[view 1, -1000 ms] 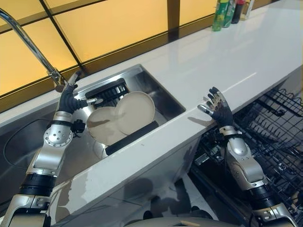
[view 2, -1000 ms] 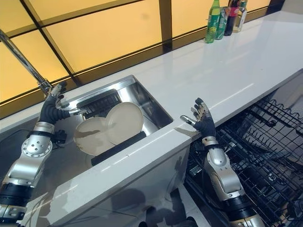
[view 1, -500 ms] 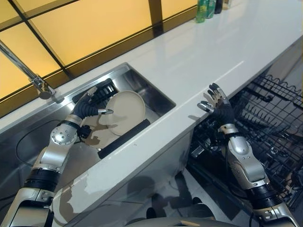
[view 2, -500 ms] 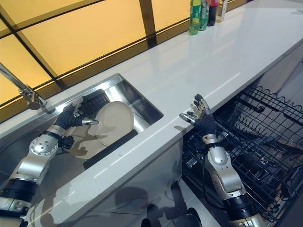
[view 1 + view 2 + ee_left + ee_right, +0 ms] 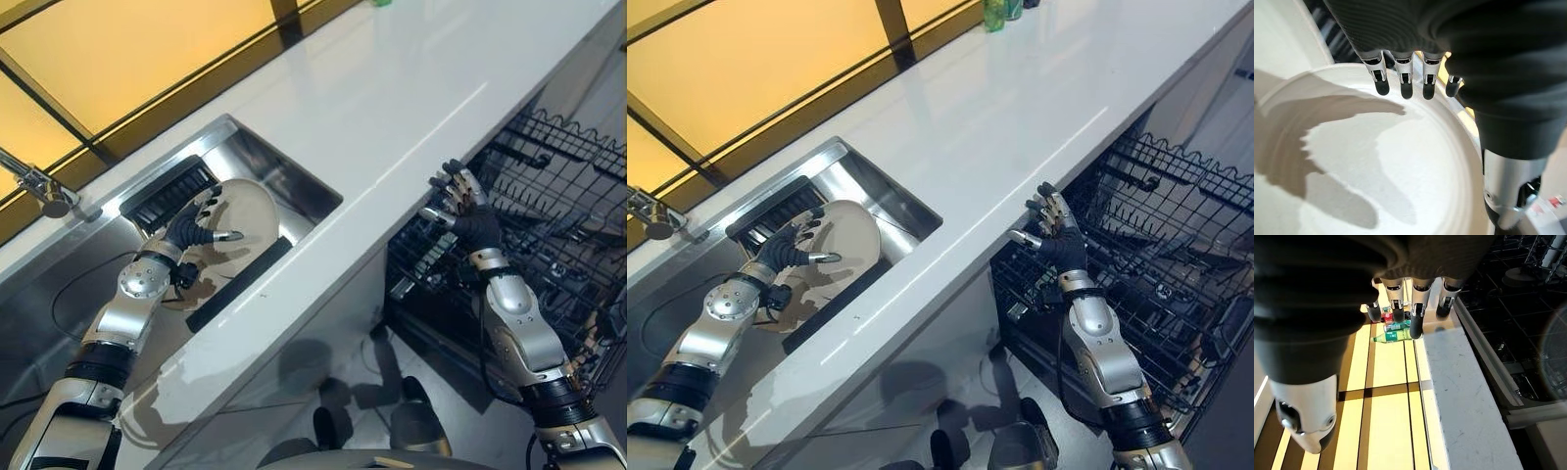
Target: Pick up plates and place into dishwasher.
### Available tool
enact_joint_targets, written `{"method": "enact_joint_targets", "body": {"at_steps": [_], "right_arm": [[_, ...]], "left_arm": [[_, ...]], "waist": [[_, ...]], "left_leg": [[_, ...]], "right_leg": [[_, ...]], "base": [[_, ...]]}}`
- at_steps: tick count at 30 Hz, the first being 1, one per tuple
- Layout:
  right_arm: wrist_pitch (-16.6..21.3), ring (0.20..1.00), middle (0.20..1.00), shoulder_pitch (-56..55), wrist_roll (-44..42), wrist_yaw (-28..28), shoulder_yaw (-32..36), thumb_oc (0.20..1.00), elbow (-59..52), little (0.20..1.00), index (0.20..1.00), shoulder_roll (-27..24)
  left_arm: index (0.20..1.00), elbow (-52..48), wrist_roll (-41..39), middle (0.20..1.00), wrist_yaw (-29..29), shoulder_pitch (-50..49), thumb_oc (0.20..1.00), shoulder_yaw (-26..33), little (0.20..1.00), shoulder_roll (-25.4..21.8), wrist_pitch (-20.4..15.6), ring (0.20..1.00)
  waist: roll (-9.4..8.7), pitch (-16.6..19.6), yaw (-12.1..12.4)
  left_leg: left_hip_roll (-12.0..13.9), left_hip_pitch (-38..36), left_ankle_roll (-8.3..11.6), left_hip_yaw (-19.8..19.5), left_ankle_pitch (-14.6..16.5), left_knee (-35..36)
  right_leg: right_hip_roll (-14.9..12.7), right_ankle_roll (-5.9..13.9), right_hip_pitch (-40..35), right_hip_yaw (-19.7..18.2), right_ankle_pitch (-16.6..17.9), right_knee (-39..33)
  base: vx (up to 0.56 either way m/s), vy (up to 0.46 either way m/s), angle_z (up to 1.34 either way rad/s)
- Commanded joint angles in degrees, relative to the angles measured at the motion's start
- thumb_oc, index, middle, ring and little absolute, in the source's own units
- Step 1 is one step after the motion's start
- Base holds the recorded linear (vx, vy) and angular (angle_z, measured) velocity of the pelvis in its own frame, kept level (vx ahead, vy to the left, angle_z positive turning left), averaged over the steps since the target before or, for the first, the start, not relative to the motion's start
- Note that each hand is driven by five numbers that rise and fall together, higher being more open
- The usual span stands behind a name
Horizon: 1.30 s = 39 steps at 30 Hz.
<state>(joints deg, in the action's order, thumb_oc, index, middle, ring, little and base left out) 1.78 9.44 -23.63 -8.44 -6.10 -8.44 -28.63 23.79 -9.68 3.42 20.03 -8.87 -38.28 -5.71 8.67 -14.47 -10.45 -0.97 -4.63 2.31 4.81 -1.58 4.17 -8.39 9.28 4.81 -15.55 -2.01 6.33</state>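
Plates [image 5: 235, 220] lay in the steel sink [image 5: 294, 181], two cream ones overlapping and propped against a dark strip [image 5: 240, 284] along the sink's near wall, at about ten o'clock in the head views. None had reached the dishwasher rack [image 5: 558, 196], which stood pulled out under the white counter [image 5: 411, 98] at about three o'clock and looked bare of plates, so by my reading the whole task remained: grasp, lift, carry across, slot in. The left hand [image 5: 201, 227] hovered over the upper plate, fingers straight and apart, thumb jutting out toward three o'clock; its wrist view showed the dark fingertips [image 5: 1403, 90] above the plate's far rim, and I could not tell whether they touched it. The right hand [image 5: 462, 208] was raised with fingers spread, holding nothing, beside the counter's front edge above the rack. Compared with a second before, the left hand had come away from the faucet [image 5: 34, 186] and down over the plates, while the right kept much the same pose. The whole scene had slid in the head views, which reads as the camera turning toward the dishwasher, not the objects moving.
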Motion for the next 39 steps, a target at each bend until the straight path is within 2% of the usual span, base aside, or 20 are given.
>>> {"method": "enact_joint_targets", "body": {"at_steps": [1,5,10,18,29,35,38,39], "right_arm": [[-0.61,1.000,1.000,-1.26,0.25,0.23,1.50,1.000,-1.42,1.000,1.000,-2.44],[-1.16,1.000,1.000,-1.55,0.41,1.00,1.96,1.000,-2.01,1.000,1.000,-2.97],[-1.40,1.000,1.000,-1.25,0.55,1.46,2.17,1.000,-2.23,1.000,1.000,-3.69],[-1.72,1.000,1.000,-0.53,0.75,1.55,2.47,1.000,-2.31,1.000,1.000,-3.66],[-3.57,1.000,1.000,0.07,1.62,1.94,3.78,1.000,-3.30,1.000,1.000,-3.45],[-4.14,1.000,1.000,0.54,1.88,2.61,4.10,1.000,-3.26,1.000,1.000,-3.54],[-4.41,1.000,1.000,1.32,2.25,2.48,4.04,1.000,-3.24,1.000,1.000,-3.74],[-4.69,1.000,1.000,1.82,2.29,2.55,4.12,1.000,-3.17,1.000,1.000,-3.94]], "left_arm": [[1.000,3.00,0.61,1.000,-4.77,4.91,1.000,2.84,1.000,-2.12,-1.31,1.000],[1.000,5.72,2.07,1.000,-7.57,5.17,1.000,3.45,1.000,-1.94,-1.50,1.000],[1.000,7.38,4.35,1.000,-14.36,6.36,1.000,3.85,1.000,-1.61,-2.47,1.000],[1.000,5.38,9.31,1.000,-25.62,7.97,1.000,5.17,1.000,-1.80,-6.38,1.000],[1.000,-0.23,11.90,1.000,-30.16,7.33,1.000,6.86,1.000,-0.40,-6.80,1.000],[1.000,0.26,13.16,1.000,-33.43,7.86,1.000,7.27,1.000,0.16,-4.23,1.000],[1.000,2.11,13.34,1.000,-32.40,8.45,1.000,6.71,1.000,0.40,-0.57,1.000],[1.000,3.49,12.61,1.000,-31.47,8.81,1.000,6.40,1.000,0.53,1.64,1.000]], "waist": [[-2.38,0.40,-0.23],[-2.04,0.28,-0.65],[-1.68,-0.09,-1.00],[-1.90,-0.53,-0.82],[-1.71,-1.27,-0.58],[-1.79,-1.87,-0.76],[-1.78,-2.38,-0.88],[-1.71,-2.55,-1.00]], "left_leg": [[-5.15,7.06,-3.36,-1.94,3.87,-9.77],[-5.35,7.22,-3.15,-1.74,3.85,-10.00],[-5.41,7.48,-2.85,-1.75,3.54,-9.84],[-5.49,8.74,-2.43,-2.11,3.33,-10.20],[-5.87,10.34,-2.14,-2.64,3.16,-11.24],[-6.00,11.59,-2.04,-2.52,3.38,-12.48],[-5.98,12.18,-1.88,-2.38,3.29,-12.85],[-5.98,12.39,-1.80,-2.29,3.20,-12.91]], "right_leg": [[-0.81,-0.47,4.62,0.00,8.08,-0.57],[-0.88,-0.52,4.85,-0.22,8.06,-0.54],[-0.87,-0.71,5.39,-0.32,8.00,-0.36],[-1.13,-0.99,6.45,-0.18,8.00,-0.12],[-1.36,-1.36,8.09,-0.26,8.09,0.76],[-1.21,-1.51,9.19,-0.82,8.22,1.31],[-1.25,-1.58,9.79,-0.89,8.46,1.50],[-1.27,-1.61,10.02,-0.91,8.55,1.53]], "base": [[-0.01,0.040,-0.05],[0.01,0.042,-0.09],[0.00,0.038,-0.01],[-0.01,0.007,-0.03],[0.00,0.000,0.00],[0.00,0.000,0.00],[-0.01,0.014,0.00],[-0.02,0.046,-0.01]]}}
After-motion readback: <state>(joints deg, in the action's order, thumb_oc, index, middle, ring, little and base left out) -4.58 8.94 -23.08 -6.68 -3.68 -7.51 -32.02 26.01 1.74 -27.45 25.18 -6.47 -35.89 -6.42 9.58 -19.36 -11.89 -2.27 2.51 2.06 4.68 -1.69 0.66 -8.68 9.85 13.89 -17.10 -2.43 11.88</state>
